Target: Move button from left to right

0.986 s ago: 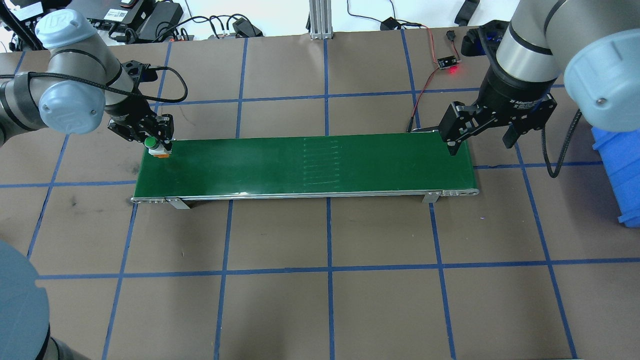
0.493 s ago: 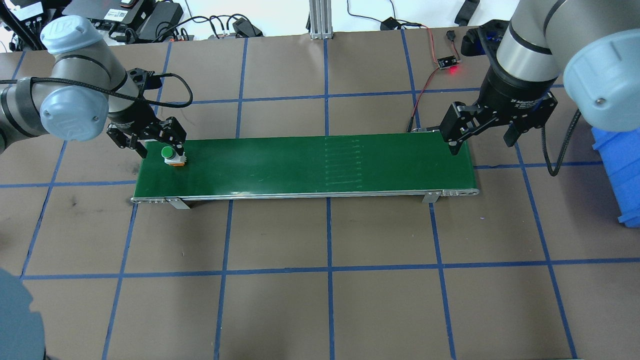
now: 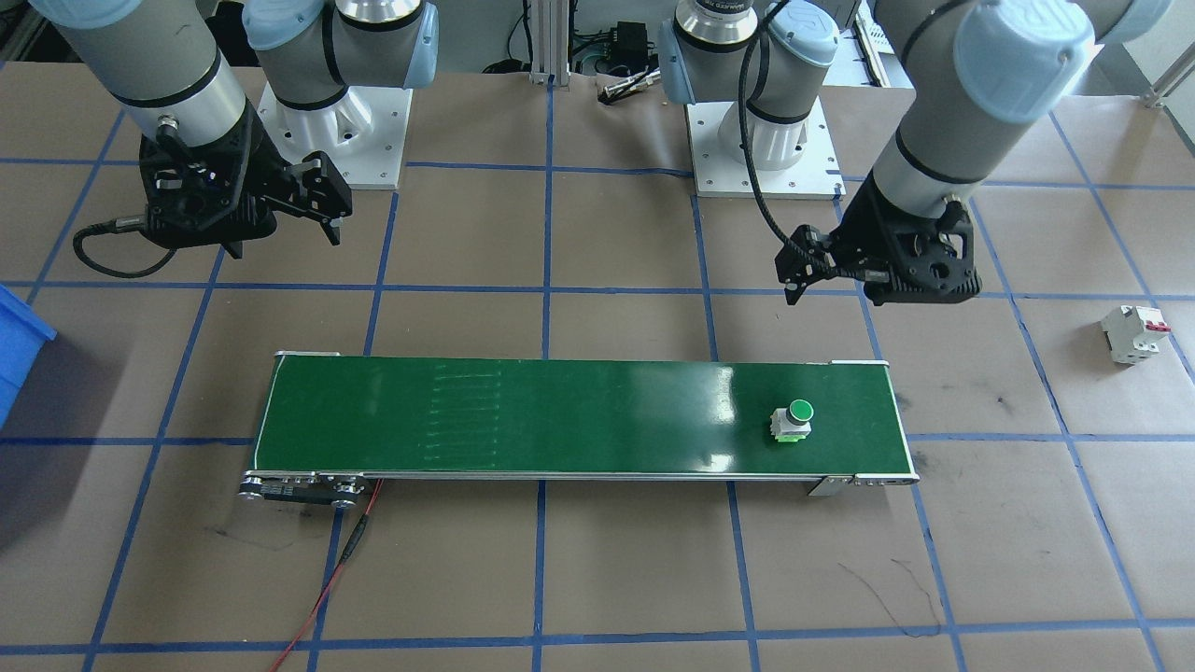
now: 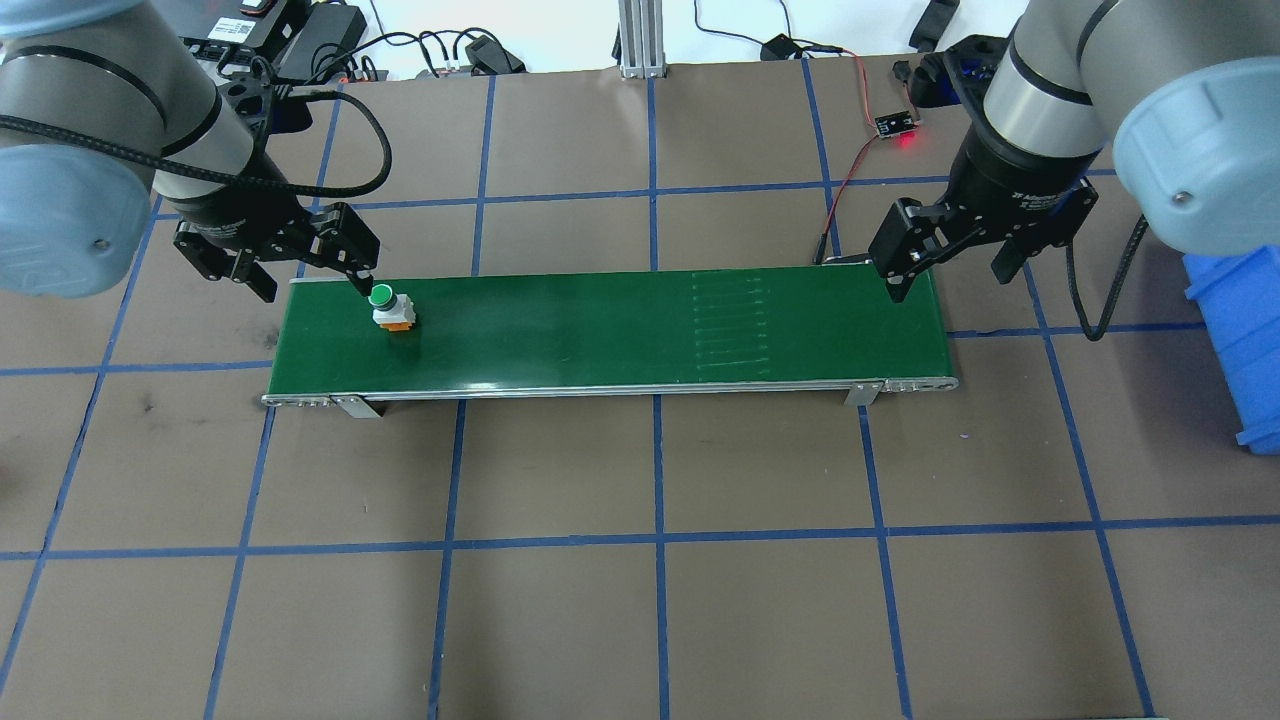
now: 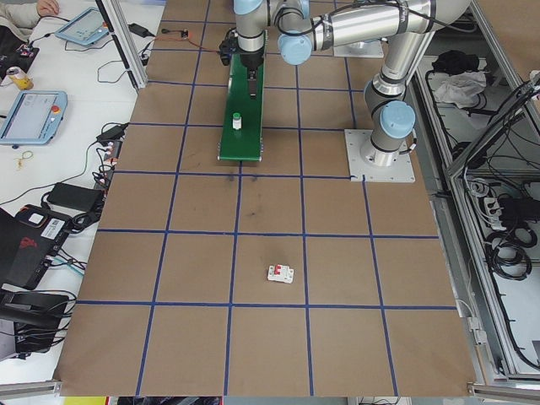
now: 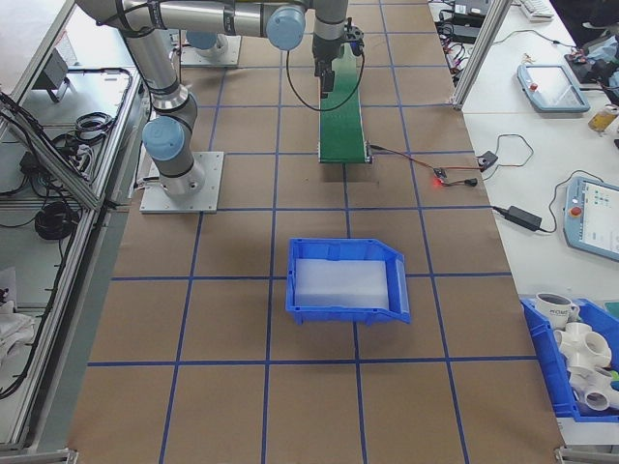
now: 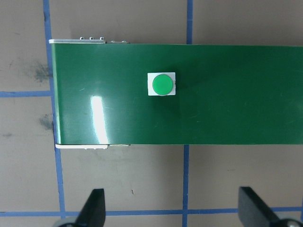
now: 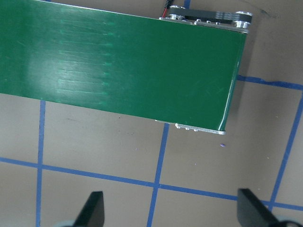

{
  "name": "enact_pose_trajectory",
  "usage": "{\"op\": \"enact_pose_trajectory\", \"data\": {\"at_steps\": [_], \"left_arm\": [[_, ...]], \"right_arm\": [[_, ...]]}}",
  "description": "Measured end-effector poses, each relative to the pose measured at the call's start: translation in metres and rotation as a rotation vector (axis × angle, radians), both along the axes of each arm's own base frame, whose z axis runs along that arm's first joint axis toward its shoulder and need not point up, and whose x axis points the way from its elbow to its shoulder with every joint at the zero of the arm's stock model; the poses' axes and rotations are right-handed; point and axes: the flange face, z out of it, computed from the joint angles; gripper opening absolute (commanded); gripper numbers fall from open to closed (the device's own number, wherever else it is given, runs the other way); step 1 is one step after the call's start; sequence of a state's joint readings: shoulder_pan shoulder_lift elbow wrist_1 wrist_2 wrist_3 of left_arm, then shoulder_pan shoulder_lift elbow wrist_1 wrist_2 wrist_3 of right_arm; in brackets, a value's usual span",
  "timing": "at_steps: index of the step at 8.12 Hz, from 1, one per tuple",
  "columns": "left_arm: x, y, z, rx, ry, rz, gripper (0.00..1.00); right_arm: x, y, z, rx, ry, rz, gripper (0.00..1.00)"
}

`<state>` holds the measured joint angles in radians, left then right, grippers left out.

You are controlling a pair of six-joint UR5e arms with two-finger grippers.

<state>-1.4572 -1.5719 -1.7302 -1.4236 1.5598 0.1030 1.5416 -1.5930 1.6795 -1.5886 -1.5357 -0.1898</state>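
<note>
Button (image 4: 381,297) shows orange base overhead (elsewhere hidden).

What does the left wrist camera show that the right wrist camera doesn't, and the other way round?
Only the left wrist view shows the button, standing free on the green belt near its end, well clear of the left gripper, whose fingers are spread wide. Only the right wrist view shows the belt's other end, with faint stripe marks and a roller, and no button. Both show green belt, brown table with blue tape lines, and an open gripper.
</note>
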Motion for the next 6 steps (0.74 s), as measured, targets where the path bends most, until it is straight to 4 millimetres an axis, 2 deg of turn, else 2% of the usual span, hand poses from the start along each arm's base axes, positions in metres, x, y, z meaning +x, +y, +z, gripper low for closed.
{"op": "enact_pose_trajectory", "data": {"at_steps": [2,4,6], "left_arm": [[-0.008,0.016,0.02,-0.025,-0.006,-0.009,1.0],[-0.008,0.017,0.025,-0.05,-0.013,0.003,1.0],[-0.011,0.015,0.029,-0.086,-0.013,0.017,1.0]], "right_arm": [[0.005,-0.018,-0.022,0.007,-0.064,0.001,1.0],[0.005,-0.036,-0.055,0.011,-0.133,0.002,1.0],[-0.021,-0.044,-0.087,0.035,-0.233,-0.054,1.0]]}}
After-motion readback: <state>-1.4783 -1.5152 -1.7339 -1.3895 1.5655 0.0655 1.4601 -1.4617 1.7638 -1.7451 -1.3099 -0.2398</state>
